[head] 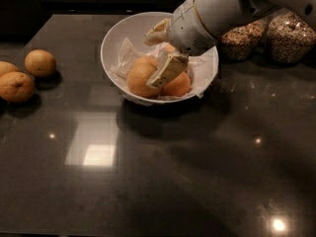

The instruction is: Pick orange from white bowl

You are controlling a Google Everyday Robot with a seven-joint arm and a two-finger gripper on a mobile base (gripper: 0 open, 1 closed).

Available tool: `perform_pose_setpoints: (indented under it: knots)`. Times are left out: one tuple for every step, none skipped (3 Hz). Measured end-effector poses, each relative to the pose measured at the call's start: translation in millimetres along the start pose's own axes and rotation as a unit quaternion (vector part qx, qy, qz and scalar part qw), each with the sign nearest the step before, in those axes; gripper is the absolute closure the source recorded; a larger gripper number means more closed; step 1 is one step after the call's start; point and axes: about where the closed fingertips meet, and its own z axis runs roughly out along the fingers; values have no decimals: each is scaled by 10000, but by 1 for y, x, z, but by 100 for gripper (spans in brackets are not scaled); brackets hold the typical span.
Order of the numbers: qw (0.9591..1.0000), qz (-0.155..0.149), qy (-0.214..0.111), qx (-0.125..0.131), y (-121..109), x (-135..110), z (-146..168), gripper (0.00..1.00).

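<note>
Gripper hangs over the white bowl, fingers spread and gripping nothing. Its lower finger lies across the orange, which rests in the bowl on crumpled paper beside a smaller fruit. Loose fruits lie left of the bowl, and jars stand to its right.

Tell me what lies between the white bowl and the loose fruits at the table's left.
Nothing: the camera view shows bare dark table between bowl and loose fruits. The gripper hangs in the bowl, above the orange.
</note>
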Motion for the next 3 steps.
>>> perform_pose_setpoints:
  knots:
    - [9999, 18, 40, -130, 0, 8, 6, 31]
    - [9996, 53, 61, -268, 1, 15, 16, 31]
    - [9990, 65, 54, -441, 0, 20, 32, 32]
